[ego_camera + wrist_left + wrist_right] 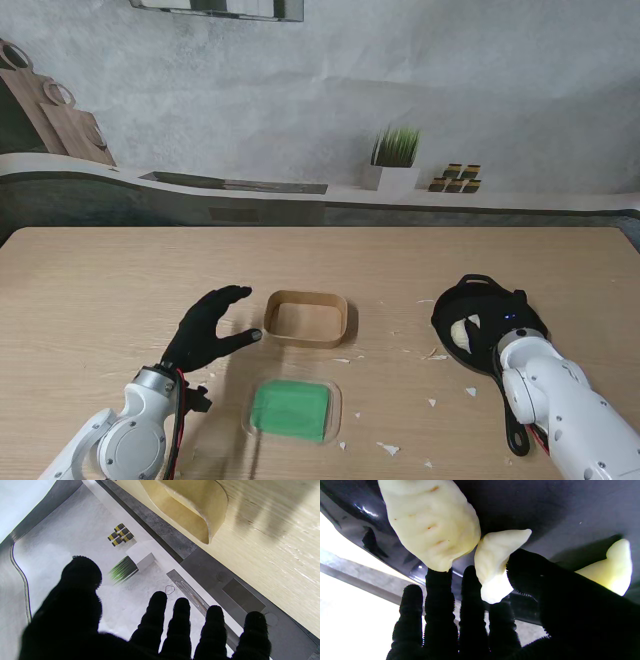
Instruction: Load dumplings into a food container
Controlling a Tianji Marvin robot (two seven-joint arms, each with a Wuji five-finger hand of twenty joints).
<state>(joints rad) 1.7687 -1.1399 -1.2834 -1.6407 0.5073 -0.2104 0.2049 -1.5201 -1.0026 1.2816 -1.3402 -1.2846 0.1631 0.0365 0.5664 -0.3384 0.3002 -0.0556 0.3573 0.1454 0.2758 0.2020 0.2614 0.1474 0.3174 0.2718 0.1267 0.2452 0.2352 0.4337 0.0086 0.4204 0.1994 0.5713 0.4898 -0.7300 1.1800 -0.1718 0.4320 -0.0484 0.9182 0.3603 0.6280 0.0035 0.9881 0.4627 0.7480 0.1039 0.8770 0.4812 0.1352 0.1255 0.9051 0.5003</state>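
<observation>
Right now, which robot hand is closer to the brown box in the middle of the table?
Left. The left robot hand hovers open just beside the brown box, on its left. The right robot hand is well off to the right, over the black frying pan of dumplings.

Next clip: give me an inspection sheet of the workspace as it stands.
Surface: wooden table, scattered with white crumbs.
Job's things: brown food container open and empty; black frying pan with dumplings; three show in the right wrist view.
Clutter: clear lid over something green, nearer to me than the container.
Hands: left hand open, beside the container's left wall; right hand over the pan, thumb and fingers around the middle dumpling, grip not confirmed.
Cables: red wires at the left wrist.
Surroundings: potted grass and small stacked blocks on the back ledge.
</observation>
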